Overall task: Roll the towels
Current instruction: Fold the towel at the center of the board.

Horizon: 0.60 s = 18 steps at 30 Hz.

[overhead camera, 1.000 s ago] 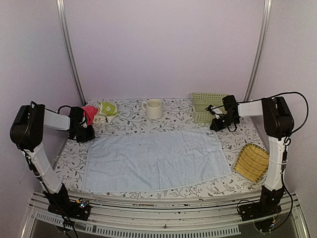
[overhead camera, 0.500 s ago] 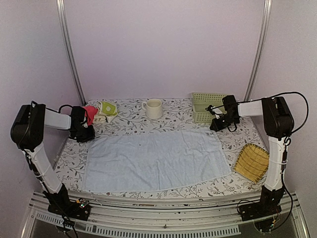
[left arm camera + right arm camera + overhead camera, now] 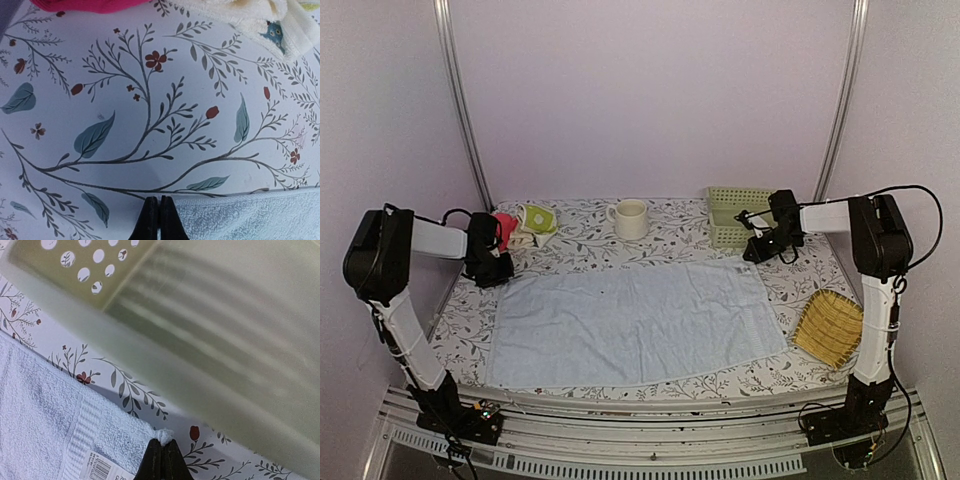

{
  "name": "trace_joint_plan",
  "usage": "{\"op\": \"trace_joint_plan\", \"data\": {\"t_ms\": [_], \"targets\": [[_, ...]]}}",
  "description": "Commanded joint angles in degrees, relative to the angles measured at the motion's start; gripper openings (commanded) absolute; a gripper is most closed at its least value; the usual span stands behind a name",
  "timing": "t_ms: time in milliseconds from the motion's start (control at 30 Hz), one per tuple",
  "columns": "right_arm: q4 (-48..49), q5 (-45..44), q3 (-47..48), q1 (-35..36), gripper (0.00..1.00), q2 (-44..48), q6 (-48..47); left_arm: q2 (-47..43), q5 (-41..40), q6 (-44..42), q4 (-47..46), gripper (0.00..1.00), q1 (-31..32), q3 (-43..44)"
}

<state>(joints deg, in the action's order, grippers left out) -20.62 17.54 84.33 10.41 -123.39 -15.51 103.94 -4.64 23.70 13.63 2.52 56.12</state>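
The pale blue towel (image 3: pixel 635 322) lies spread flat on the floral tablecloth. My left gripper (image 3: pixel 494 268) is shut low at its far left corner; in the left wrist view the towel's edge (image 3: pixel 250 215) ends right at the closed gripper (image 3: pixel 159 202). My right gripper (image 3: pixel 752 255) is shut on the far right corner, and a small tuft of towel (image 3: pixel 75 425) sticks out above the gripper (image 3: pixel 163 444). The yellow-green and cream patterned towel (image 3: pixel 535 221) lies crumpled at the back left, and its cream edge (image 3: pixel 260 15) shows in the left wrist view.
A pink cloth (image 3: pixel 501 228) lies beside the patterned towel. A cream mug (image 3: pixel 629 218) stands at the back centre. A green perforated basket (image 3: pixel 738 215) sits just behind my right gripper, close in the right wrist view (image 3: pixel 225 315). A yellow bamboo tray (image 3: pixel 829 328) lies at the right edge.
My left gripper has shifted slightly right, towards the towel's far left corner. The right gripper and the towel look unchanged.
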Motion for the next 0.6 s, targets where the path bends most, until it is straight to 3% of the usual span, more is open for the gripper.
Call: {"op": "trace_joint_plan", "data": {"t_ms": [0, 567], "targets": [[-1.1, 1.3, 2.8, -0.4, 0.03, 1.0, -0.9, -0.1, -0.8, -0.5, 4.9, 0.00, 0.5, 1.4], [0.3, 5.8, 3.0, -4.9, 0.02, 7.5, -2.6, -10.6, 0.5, -0.2, 4.6, 0.00, -0.9, 3.7]]}}
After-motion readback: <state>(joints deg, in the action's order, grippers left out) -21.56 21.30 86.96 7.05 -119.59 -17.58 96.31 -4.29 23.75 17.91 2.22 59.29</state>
